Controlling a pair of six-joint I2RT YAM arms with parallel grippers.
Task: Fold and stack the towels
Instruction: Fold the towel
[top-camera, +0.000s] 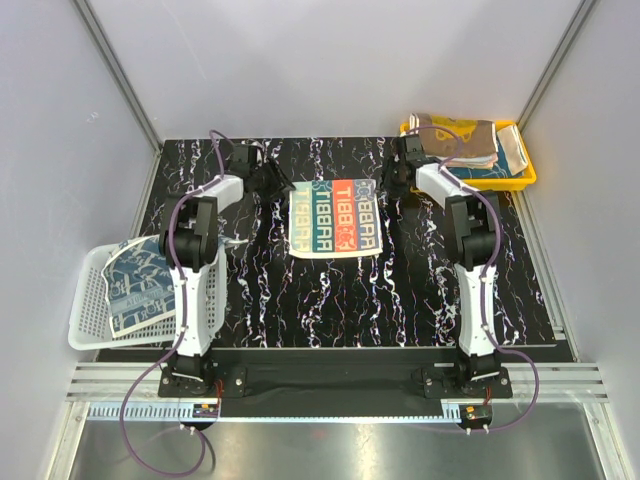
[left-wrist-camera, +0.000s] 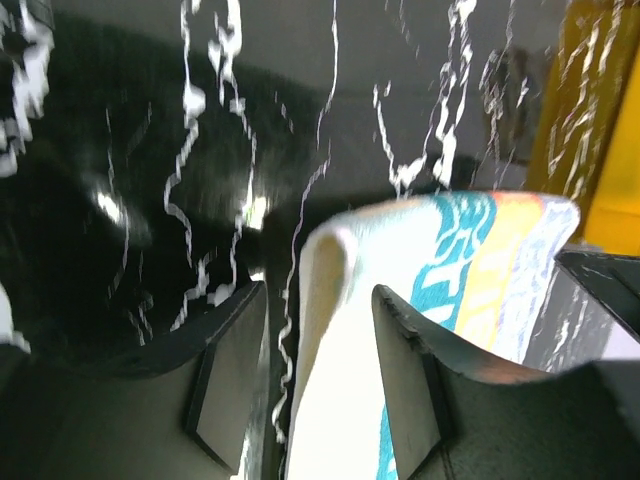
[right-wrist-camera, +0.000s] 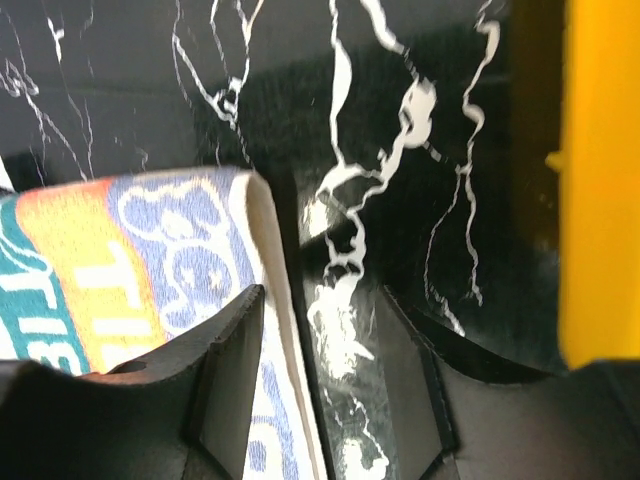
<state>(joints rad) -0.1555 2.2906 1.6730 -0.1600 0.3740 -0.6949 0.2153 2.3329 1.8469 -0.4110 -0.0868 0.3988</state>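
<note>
Black veined table, striped towel mid-table, yellow tray far right, mesh basket at left

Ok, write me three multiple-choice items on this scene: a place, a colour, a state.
1. The rectangular plastic tray at far right is: A yellow B green C white.
2. The folded teal-red striped lettered towel lies: A in that tray B on the black marbled table C over an arm.
3. The left gripper has its jaws: A shut empty B clamped on the towel C open.
Answers: 1 A, its rim shows yellow; 2 B, it lies flat mid-table; 3 C, they stand apart.
</note>
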